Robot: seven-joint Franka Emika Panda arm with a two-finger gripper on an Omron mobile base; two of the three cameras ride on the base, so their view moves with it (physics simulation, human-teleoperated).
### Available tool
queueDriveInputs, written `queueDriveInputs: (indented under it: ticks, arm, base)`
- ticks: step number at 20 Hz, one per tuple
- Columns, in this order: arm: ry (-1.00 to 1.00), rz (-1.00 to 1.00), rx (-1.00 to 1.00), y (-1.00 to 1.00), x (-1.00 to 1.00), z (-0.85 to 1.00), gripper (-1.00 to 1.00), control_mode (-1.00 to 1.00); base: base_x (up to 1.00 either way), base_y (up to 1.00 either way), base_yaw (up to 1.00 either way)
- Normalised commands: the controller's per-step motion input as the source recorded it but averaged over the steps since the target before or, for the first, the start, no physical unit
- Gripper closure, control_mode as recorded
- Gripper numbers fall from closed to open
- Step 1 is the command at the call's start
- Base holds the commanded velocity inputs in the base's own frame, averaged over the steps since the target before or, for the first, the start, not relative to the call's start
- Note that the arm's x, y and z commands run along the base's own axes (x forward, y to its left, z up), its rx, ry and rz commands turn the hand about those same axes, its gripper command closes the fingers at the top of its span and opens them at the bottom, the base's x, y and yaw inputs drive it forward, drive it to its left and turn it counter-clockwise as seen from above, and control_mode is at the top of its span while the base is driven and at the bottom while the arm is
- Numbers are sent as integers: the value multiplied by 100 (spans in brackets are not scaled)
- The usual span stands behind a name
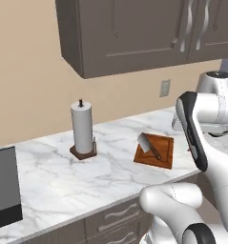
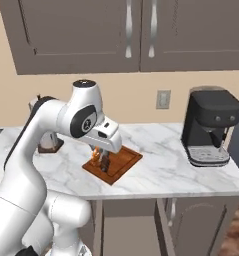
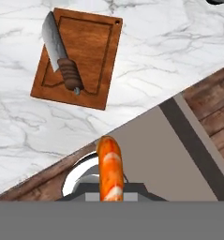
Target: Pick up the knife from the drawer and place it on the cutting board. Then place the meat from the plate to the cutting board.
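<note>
The reddish-brown cutting board lies on the marble counter. The knife rests along one side of it, its grey blade partly over the board's edge. My gripper hangs above the counter's front edge beside the board, shut on the meat, an orange curved piece. In the hand view the board lies ahead and to the upper left of the meat. The taupe drawer stands pulled out under the counter. The white plate is in the drawer, partly in view below the meat.
A paper towel roll stands on the counter left of the board. A black coffee machine sits at the right end. Wall cabinets hang above. Wooden floor lies beside the drawer.
</note>
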Motion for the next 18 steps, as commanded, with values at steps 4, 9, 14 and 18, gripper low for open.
queueDriveInputs:
  ticks: [4,9,14,18]
  arm:
    - [0,0,0,0,0,0,100,100]
    - [0,0,0,0,0,0,100,100]
    - [0,0,0,0,0,0,100,100]
    - [0,0,0,0,0,0,100,100]
  base:
    - [56,0,40]
    - [49,-2,26]
    - [45,-18,9]
    - [21,-41,4]
